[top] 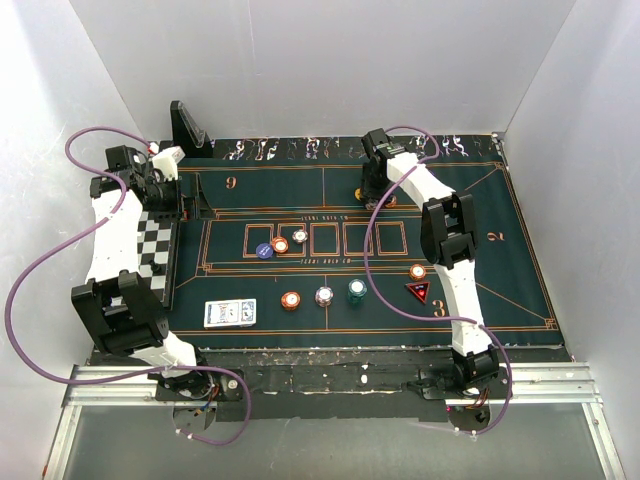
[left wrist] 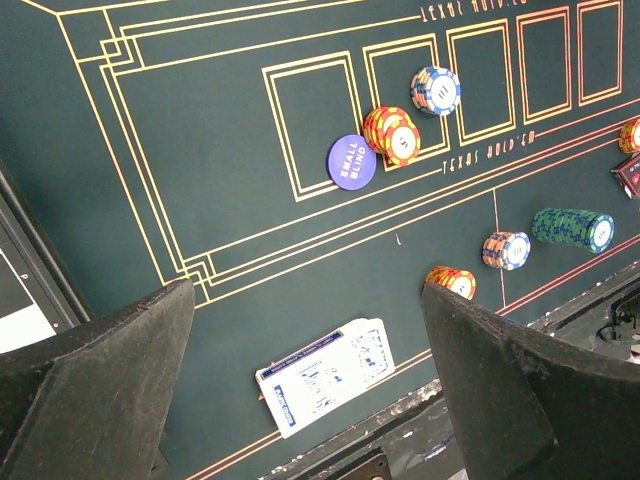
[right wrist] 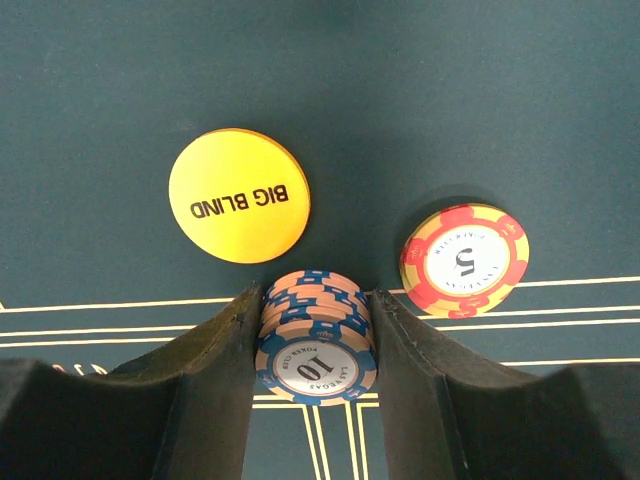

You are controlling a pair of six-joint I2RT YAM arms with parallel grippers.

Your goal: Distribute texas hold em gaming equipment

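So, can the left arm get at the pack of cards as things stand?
Probably yes. The left hand is open and empty above the mat, and the cards lie flat with nothing on them; the nearest chips stand apart to one side.

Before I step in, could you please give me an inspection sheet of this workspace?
Surface: dark green orange-lined mat, lying flat.
Job's things: blue-and-white playing-card deck at near edge; teal chip stack among other round stacks mid-mat; yellow BIG BLIND disc; blue SMALL BLIND disc; red triangular marker.
Clutter: black-and-white chequered board, black upright stand.
Hands: left hand open, empty; right hand shut on blue-edged chip stack marked 10.
Cables: purple cables loop beside both arms; one hangs over the mat.
Surroundings: white walls, metal rail at front.
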